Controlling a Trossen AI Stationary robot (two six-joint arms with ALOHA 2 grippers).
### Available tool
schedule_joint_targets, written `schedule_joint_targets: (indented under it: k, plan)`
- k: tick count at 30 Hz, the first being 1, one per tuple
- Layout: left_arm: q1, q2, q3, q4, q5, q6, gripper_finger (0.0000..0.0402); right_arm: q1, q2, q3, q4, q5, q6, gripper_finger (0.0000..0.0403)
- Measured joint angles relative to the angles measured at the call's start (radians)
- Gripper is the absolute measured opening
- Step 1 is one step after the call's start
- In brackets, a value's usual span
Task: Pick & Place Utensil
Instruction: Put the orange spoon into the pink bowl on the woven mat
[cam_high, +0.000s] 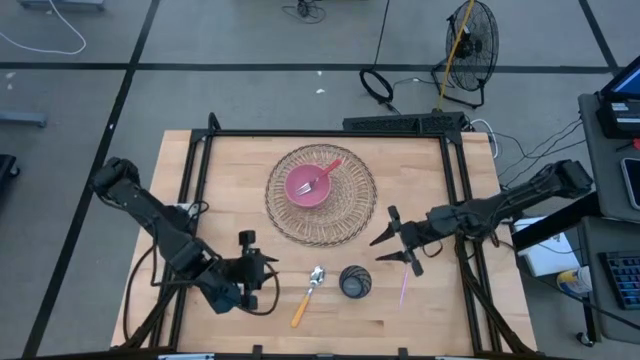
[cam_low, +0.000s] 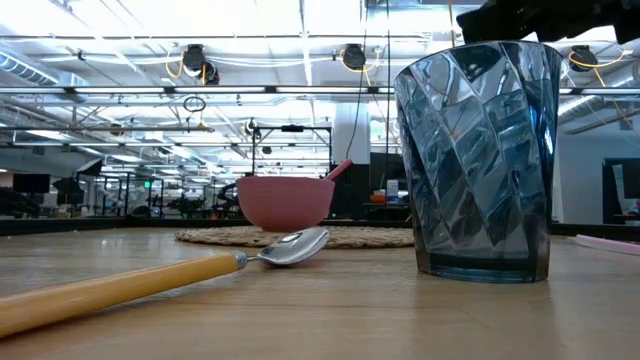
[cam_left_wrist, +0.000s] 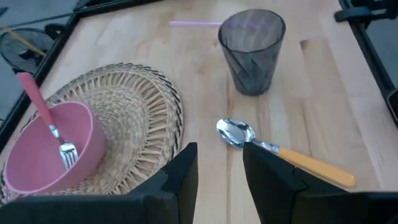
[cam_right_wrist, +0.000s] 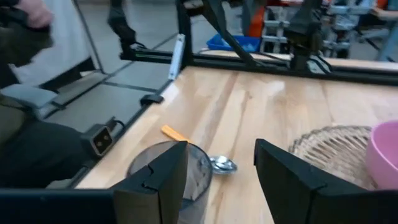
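A spoon (cam_high: 308, 291) with an orange handle lies flat on the table near its near edge; its bowl (cam_left_wrist: 236, 132) points toward the far edge. A pink bowl (cam_high: 308, 186) holding a pink-handled fork (cam_left_wrist: 51, 127) sits on a round woven mat (cam_high: 321, 194). A dark glass cup (cam_high: 355, 282) stands upright right of the spoon. My left gripper (cam_high: 272, 282) is open, left of the spoon and pointing at it. My right gripper (cam_high: 378, 250) is open, above the table just right of the mat and beyond the cup.
A thin pink straw (cam_high: 404, 285) lies on the table right of the cup. A black frame rail (cam_high: 325, 135) runs round the table's edges. Bare wood (cam_high: 430, 190) shows right of the mat. Beyond the table stand a floor fan (cam_high: 470, 40) and cables.
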Motion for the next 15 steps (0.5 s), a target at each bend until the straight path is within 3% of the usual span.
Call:
schedule_joint_targets:
  k: [7,11,15]
  plan:
    - [-0.02,0.001,-0.132,0.082,-0.13,-0.055,0.0131,0.066,0.034,0.0,0.032,0.154,0.037,0.0176]
    - [-0.02,0.002,-0.255,0.253,-0.198,-0.06,0.0131,0.079,0.046,0.0,0.102,0.158,0.016,0.0176]
    - [-0.02,0.002,-0.337,0.425,-0.287,0.035,0.0131,0.078,0.046,0.0,0.156,0.158,-0.121,0.0176]
